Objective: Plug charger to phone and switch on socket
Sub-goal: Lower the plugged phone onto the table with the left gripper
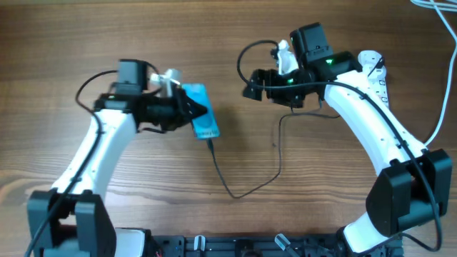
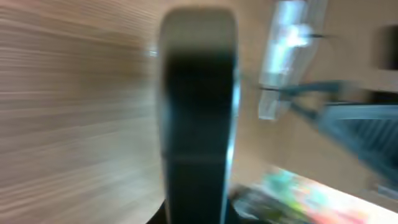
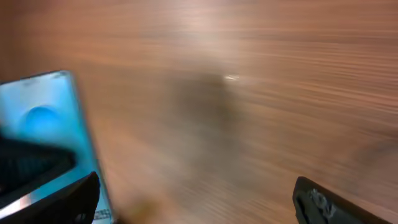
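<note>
The phone point(image 1: 203, 114), with its cyan screen up, sits in my left gripper point(image 1: 187, 111), which is shut on it from the left. In the blurred left wrist view the phone point(image 2: 199, 112) shows edge-on as a dark upright slab between the jaws. The charger point(image 1: 239, 191), a thin black cable, meets the phone's lower edge, loops over the table and runs under the right arm. My right gripper point(image 1: 250, 84) hovers open to the right of the phone. In the right wrist view its fingers point(image 3: 62, 196) stand wide apart around nothing, with the phone point(image 3: 43, 124) at the left. The socket is mostly hidden by the right arm; a white piece point(image 1: 373, 68) beside it may be it.
A white cord point(image 1: 443, 107) runs along the right edge of the wooden table point(image 1: 57, 43) and behind the right arm. Both arm bases stand at the front edge. Both wrist views are blurred.
</note>
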Motion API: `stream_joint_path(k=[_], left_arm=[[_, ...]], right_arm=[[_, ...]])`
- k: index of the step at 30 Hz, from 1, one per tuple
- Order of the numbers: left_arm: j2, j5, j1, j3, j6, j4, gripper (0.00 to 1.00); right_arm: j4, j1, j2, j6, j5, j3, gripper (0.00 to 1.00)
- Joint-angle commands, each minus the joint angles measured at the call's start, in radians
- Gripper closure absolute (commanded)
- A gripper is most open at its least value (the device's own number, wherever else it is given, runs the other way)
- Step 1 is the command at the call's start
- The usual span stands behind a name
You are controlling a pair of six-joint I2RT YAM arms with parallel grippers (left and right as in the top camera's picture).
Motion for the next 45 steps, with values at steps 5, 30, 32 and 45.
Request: stream_joint_path(k=[5,30,32,45], left_arm=[[0.192,-0.422,-0.168,0.005,-0.012,0.051,0.96],[0.299,-0.535,-0.168,0.004,-0.010,0.114,0.74],[0.299,-0.535,-0.168,0.004,-0.011,0.114,0.73],[0.299,-0.549,-0.168,0.003,-0.011,0.098,0.64]], right_arm=[[0.000,0.007,-0.016,-0.029,0.390,-0.076,0.00],[0.179,0.007,-0.016,-0.029,0.412,-0.076,0.01],[0.179,0.007,-0.016,-0.029,0.412,-0.076,0.00],[0.179,0.007,-0.016,-0.029,0.412,-0.076,0.00]])
